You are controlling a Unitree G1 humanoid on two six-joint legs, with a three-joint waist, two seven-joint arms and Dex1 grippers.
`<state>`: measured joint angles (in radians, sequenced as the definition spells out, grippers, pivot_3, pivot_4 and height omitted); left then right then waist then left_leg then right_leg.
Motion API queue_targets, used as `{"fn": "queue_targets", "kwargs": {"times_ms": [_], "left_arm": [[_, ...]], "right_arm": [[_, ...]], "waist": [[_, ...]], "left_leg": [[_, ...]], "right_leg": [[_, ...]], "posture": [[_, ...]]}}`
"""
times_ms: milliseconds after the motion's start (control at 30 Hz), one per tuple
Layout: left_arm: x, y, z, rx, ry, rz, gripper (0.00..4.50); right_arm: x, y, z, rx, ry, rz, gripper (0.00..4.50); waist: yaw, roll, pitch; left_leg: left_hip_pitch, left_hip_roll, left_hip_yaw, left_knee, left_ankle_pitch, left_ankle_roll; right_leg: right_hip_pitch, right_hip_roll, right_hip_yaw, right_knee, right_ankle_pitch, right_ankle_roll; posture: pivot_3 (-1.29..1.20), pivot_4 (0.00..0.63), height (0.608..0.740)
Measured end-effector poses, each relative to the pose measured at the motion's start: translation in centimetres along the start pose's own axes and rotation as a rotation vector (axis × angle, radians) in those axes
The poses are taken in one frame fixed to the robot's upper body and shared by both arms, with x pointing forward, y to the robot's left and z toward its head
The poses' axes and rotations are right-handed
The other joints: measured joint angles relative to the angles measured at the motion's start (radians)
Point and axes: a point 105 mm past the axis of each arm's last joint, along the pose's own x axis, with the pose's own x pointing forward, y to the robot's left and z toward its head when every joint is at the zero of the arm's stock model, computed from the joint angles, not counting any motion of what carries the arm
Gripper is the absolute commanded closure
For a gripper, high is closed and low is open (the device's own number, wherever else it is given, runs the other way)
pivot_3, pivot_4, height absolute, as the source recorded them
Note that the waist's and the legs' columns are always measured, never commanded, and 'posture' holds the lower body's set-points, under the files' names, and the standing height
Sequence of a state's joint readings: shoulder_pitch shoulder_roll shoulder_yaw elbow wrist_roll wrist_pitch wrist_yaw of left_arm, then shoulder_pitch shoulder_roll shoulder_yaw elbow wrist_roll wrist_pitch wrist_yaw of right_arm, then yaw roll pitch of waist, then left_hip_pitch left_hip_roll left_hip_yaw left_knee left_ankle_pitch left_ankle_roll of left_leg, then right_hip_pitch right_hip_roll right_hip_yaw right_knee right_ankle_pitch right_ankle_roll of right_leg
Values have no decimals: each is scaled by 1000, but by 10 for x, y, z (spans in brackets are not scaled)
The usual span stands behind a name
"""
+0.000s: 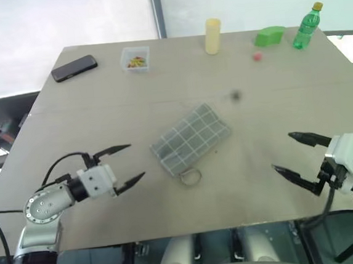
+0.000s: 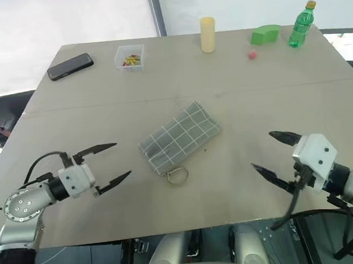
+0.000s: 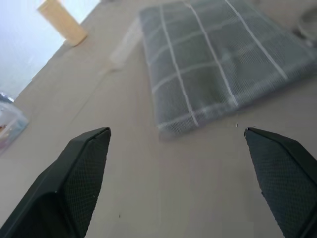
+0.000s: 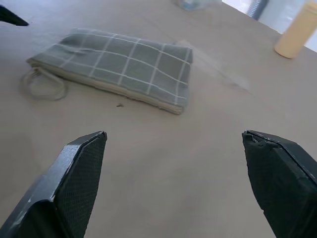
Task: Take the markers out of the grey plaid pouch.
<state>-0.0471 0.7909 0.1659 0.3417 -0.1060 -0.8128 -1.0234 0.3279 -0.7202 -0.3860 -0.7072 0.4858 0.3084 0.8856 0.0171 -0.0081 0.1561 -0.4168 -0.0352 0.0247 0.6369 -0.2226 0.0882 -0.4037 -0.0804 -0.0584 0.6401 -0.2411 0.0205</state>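
Now both claws hang spread wide and empty over the table [image 1: 52, 124], with the grey plaid pouch [image 1: 190, 137] lying flat between them.

Seen from the head, the left gripper [image 1: 127, 164] sits to the pouch's left with its 2 black fingers [image 1: 113, 151] parted and aimed toward it, near but not touching; the right gripper [image 1: 294, 155] is on the far side, further from the pouch, its 2 fingers also well apart and holding nothing. The pouch lies askew, closed, its ring pull [image 1: 191, 176] on the corner nearest the robot. Beyond both claws, along the far edge, stand a black phone [image 1: 74, 68], a small clear box [image 1: 135, 59], a yellow cylinder [image 1: 212, 36], a green block [image 1: 269, 36] and a green bottle [image 1: 306, 29].
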Motion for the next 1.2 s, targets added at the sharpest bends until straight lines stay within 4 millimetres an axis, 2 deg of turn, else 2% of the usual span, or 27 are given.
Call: {"fn": "queue_targets", "kwargs": {"times_ms": [67,167,333,767,900,933,1000,1100,1167,1200], "left_arm": [[-7,-2,-7,130,-4,-37,0],[-4,-1,-7,229,-35,-64,0],[18,0,1,394,-139,-95,0],[73,0,24,527,-264,-103,0],[90,1,32,568,-278,-127,0],[95,1,34,579,-281,-135,527],[103,-2,35,588,-279,-157,1177],[113,-8,37,583,-279,-180,2705],[117,-4,41,600,-291,-167,3605],[117,-2,44,604,-298,-156,4214]], "right_arm": [[-4,6,3,-9,-4,62,55],[-4,12,8,-23,-19,107,55],[-1,18,13,-48,-25,152,55],[5,33,20,-56,-35,144,55],[6,33,20,-47,-38,122,55],[7,33,20,-44,-38,118,0],[7,34,20,-40,-38,117,0],[8,33,19,-43,-36,104,0],[8,33,19,-43,-35,93,0],[8,33,18,-42,-34,89,0]], "waist": [[2,0,0],[4,1,0],[17,3,-2],[51,3,-2],[52,3,-2],[52,3,-2],[51,3,-2],[51,3,-2],[53,3,-2],[53,5,-3]], "left_leg": [[0,0,1,0,0,0],[1,0,3,0,0,0],[1,0,4,2,0,0],[2,0,4,11,-1,3],[1,0,4,13,-2,4],[1,0,4,14,-2,4],[1,0,5,14,-2,4],[1,1,5,13,-3,5],[1,1,4,13,-3,5],[1,1,4,13,-3,5]], "right_leg": [[0,-3,-3,0,0,0],[1,-12,-13,0,1,1],[2,-22,-28,0,7,9],[8,-25,-37,0,9,21],[9,-26,-37,-1,10,23],[9,-27,-37,-1,10,23],[9,-27,-38,-1,10,23],[9,-26,-39,-1,11,23],[9,-26,-39,-1,10,23],[9,-27,-39,-1,10,23]], "posture": [[0,150,740],[0,150,740],[0,150,740],[0,150,740],[0,150,740],[0,150,740],[0,150,740],[0,150,740],[0,150,740],[0,150,740]]}}
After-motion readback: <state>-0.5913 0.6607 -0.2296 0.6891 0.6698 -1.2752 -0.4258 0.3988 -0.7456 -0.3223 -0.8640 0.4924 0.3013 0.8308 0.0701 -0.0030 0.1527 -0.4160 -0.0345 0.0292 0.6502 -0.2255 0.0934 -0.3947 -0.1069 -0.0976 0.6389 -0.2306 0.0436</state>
